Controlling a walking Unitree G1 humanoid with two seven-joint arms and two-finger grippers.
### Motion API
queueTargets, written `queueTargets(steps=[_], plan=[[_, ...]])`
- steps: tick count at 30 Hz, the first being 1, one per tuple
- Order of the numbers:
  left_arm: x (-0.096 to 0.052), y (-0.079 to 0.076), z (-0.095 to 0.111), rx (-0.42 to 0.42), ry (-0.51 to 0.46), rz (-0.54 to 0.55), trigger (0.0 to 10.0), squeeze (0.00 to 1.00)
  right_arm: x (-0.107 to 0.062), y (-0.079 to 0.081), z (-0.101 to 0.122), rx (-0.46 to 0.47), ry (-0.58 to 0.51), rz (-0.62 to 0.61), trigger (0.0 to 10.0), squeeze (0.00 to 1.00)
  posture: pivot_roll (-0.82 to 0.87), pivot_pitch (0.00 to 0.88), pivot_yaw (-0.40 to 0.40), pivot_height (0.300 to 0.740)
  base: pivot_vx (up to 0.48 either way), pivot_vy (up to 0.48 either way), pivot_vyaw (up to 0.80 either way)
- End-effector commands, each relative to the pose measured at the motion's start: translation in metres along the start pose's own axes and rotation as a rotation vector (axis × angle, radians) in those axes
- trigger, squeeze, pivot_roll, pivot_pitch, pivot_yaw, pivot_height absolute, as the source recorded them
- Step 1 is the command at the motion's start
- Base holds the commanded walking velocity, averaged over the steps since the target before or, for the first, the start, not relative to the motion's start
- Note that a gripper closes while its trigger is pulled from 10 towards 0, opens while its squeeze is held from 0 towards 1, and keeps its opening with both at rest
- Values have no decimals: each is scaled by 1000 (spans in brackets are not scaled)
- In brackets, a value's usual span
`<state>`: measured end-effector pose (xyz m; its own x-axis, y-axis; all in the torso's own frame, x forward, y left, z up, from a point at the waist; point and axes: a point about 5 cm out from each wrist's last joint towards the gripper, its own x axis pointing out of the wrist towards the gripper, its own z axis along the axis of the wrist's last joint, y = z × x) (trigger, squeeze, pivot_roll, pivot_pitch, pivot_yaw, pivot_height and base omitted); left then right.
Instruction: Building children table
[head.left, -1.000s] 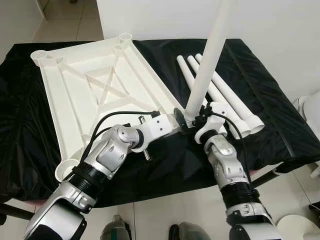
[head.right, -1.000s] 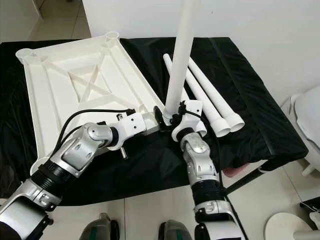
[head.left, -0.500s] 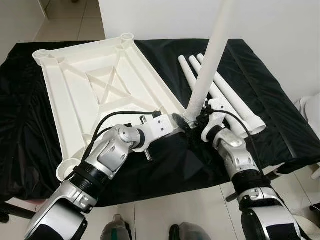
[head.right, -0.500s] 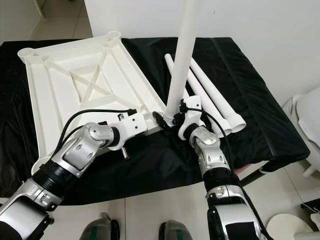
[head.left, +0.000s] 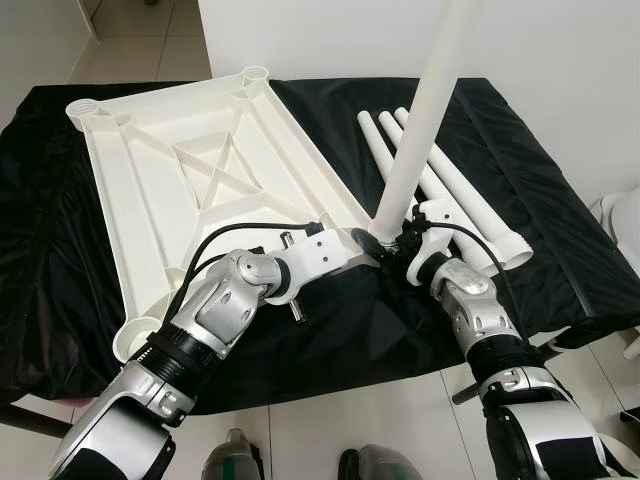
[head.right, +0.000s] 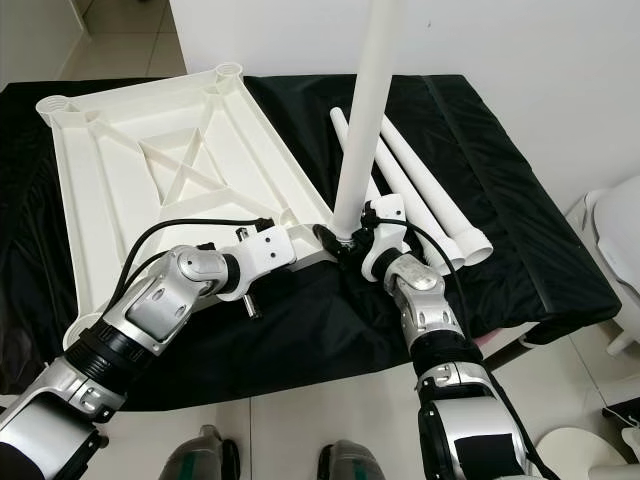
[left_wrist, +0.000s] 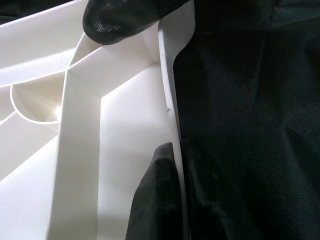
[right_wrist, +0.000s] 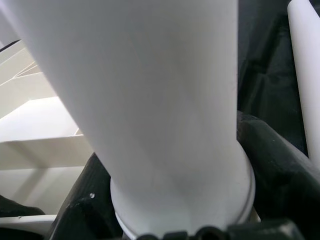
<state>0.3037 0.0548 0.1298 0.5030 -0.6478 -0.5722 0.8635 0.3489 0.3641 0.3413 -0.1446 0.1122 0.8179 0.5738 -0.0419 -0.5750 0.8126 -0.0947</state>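
Observation:
A white plastic tabletop (head.left: 200, 170) lies upside down on the black-covered table (head.left: 560, 230), ribs and corner sockets facing up. My left gripper (head.left: 358, 240) is shut on the rim of its near right corner; in the left wrist view one finger (left_wrist: 125, 17) sits inside the rim (left_wrist: 172, 90) and the other (left_wrist: 155, 200) against it. My right gripper (head.left: 397, 240) is shut on the foot of a long white leg (head.left: 420, 130). The leg stands nearly upright at that corner and leans slightly right. In the right wrist view, black fingers (right_wrist: 272, 165) flank the leg (right_wrist: 150, 100).
Three more white legs (head.left: 470, 205) lie side by side on the cloth, right of the tabletop. A white wall rises behind the table. White objects (head.left: 622, 215) stand on the tiled floor at far right. The table's front edge runs just below my forearms.
My right forearm has swung outward to the right while the gripper stays on the leg's foot. The leg and the left gripper have hardly moved.

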Motion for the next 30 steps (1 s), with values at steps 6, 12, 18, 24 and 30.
queueTargets(steps=[6, 12, 18, 24, 30], plan=[[-1, -1, -2, 23, 9, 17, 10000, 0, 0, 9, 2, 28, -54, -41, 0, 0, -57, 0, 0, 740, 0, 0, 0], [-1, -1, -2, 22, 9, 17, 10000, 0, 2, 26, 6, 87, -99, -88, 0, 0, -59, 0, -2, 740, 0, 0, 0], [0, -3, -1, 20, 7, 14, 10000, 0, 8, 44, 10, 153, -130, -188, 0, 0, -63, 0, -1, 740, 0, 0, 0], [1, -4, -1, 21, 4, 9, 10000, 0, 10, 41, 6, 219, -84, -503, 0, 0, -56, 0, -5, 740, 0, 0, 0], [1, -5, -1, 16, 3, 10, 10000, 0, 8, 46, 6, 233, -68, -540, 0, 0, -58, 0, -6, 740, 0, 0, 0]])
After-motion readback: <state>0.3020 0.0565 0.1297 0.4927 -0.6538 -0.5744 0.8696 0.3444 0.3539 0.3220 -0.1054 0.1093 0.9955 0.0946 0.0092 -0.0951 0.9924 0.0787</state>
